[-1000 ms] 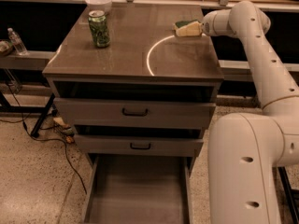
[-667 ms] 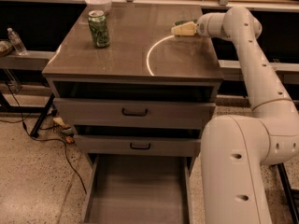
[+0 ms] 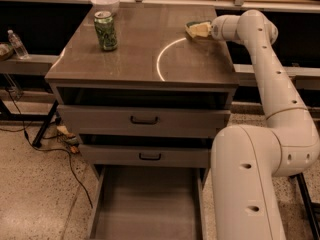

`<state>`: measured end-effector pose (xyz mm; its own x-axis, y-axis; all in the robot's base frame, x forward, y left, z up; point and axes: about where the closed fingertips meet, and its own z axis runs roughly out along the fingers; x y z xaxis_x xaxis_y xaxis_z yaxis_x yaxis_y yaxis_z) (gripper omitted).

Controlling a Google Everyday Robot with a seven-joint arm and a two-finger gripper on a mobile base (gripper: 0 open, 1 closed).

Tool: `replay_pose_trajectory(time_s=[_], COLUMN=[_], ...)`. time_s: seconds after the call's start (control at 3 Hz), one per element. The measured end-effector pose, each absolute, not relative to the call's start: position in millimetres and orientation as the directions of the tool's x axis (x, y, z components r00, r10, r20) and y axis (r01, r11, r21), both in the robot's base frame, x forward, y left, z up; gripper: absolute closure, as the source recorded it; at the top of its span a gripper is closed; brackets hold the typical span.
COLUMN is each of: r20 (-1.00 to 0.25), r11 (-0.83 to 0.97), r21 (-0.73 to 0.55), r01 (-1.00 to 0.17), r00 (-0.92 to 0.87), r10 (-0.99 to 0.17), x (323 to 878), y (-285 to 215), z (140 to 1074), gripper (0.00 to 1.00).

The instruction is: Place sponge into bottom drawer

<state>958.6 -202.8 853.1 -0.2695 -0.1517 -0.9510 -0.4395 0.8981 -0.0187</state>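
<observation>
1 high front view, angled down on cabinet (image 3: 135, 44), gripper (image 3: 204, 30) back right

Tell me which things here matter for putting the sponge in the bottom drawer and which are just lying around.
For the job: sponge, back right on the cabinet top; gripper, right at the sponge; bottom drawer, pulled open.

Just lying about: green can; white bowl; water bottle, off to the left.

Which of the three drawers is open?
The bottom drawer, pulled out with its grey floor showing; the top drawer and middle drawer show only fronts. The gripper is at the sponge on the cabinet top.
</observation>
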Motion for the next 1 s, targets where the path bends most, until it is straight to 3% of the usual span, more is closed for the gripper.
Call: replay_pose_trajectory(time_s=[0.33,0.67,1.0], r20=[-0.946,-0.938,-0.926], r11=[0.889,0.831,0.747], r21=[-0.064,-0.121,-0.139], r01=[-0.454,-0.542,-0.65], r00=[-0.256,-0.212,-0.181], r10=[-0.2,-0.275,-0.33], x=[954,932,895], y=[-199,-178,-154], z=[865,891,908], gripper=[0.72,0.96,1.0])
